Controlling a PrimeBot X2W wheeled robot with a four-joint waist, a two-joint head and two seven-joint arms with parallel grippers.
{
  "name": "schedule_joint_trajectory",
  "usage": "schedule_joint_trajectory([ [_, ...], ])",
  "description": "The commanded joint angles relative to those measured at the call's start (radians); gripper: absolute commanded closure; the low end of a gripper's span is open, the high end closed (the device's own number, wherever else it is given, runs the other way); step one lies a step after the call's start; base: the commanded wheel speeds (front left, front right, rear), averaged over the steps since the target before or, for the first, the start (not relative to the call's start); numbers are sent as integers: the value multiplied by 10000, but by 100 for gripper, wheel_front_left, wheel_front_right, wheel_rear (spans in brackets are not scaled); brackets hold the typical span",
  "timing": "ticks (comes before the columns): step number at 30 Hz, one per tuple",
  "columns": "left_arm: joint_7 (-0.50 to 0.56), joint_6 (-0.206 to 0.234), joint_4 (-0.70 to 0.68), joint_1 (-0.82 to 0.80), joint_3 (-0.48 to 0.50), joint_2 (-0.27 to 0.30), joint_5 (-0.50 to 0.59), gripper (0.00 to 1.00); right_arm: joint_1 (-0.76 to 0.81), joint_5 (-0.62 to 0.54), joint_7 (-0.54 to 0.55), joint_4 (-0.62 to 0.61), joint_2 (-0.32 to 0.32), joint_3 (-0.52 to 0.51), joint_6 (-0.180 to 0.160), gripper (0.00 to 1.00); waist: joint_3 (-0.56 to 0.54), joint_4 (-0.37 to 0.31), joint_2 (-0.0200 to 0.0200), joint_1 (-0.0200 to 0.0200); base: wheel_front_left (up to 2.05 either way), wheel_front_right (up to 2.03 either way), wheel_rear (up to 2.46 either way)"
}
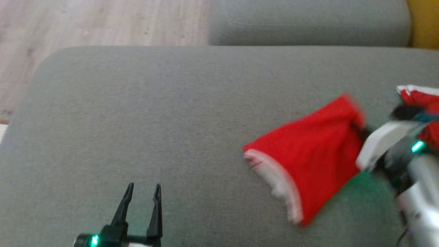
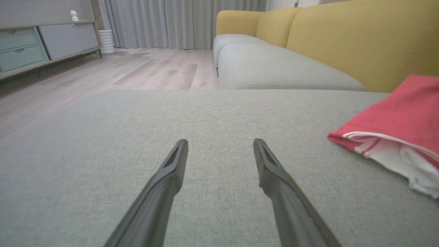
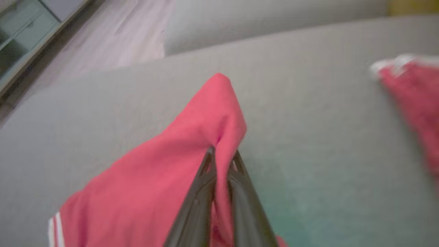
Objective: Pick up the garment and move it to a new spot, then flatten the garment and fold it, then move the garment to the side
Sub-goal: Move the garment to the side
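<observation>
The garment (image 1: 308, 151) is red with white trim and lies on the right of the grey cushion (image 1: 154, 113). My right gripper (image 3: 222, 156) is shut on a fold of the garment (image 3: 164, 164), and the cloth rises in a peak above the fingertips. Another red part (image 1: 418, 99) lies further right, beyond my right arm (image 1: 384, 140). At the lower left my left gripper (image 1: 142, 192) stands open over bare cushion, well left of the cloth. In the left wrist view the left gripper (image 2: 221, 147) holds nothing and the garment (image 2: 394, 116) lies to its right.
A second grey seat cushion (image 1: 308, 20) lies beyond the gap at the back, with a yellow backrest (image 2: 360, 41) to the right. Wooden floor (image 1: 85, 24) runs past the cushion's left and far edges. A low cabinet (image 2: 41, 44) and curtains (image 2: 171, 20) stand across the room.
</observation>
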Motion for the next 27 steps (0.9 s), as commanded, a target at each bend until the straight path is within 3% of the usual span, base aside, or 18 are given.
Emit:
schedule_joint_trajectory([
  [1, -97, 7, -376, -591, 223, -47, 11, 0, -909, -140, -198, -328, -485, -124, -7, 100, 382, -400, 0, -1, 0, 0, 0],
  [7, -97, -231, -456, -1192, 131, -47, 287, 0, -2639, -692, -421, -123, -1424, -1356, -7, 100, 1138, -976, 0, -1, 0, 0, 0],
  [13, -97, -340, -464, -1587, -28, -47, 398, 0, -3456, -1421, -196, 363, -2066, -2879, -7, 100, 1599, -1056, 0, -1, 0, 0, 0],
  [21, -97, -451, -353, -1692, -5, -47, 486, 0, -3904, -3128, -563, 998, -2187, -4611, -7, 100, 1649, -952, 0, -1, 0, 0, 0],
  [22, -97, -449, -360, -1701, 6, -47, 498, 0, -3946, -3484, -799, 1020, -2179, -4811, -7, 63, 1643, -935, 0, -1, 0, 0, 0],
  [23, -97, -445, -375, -1713, 12, -47, 500, 0, -3969, -3870, -1031, 1030, -2157, -4997, -7, 0, 1632, -913, 0, -1, 0, 0, 0],
  [27, -97, -356, -457, -1697, 29, -47, 441, 0, -3872, -5599, -2200, 636, -1929, -5362, -7, 0, 1521, -855, 0, -1, 0, 0, 0],
])
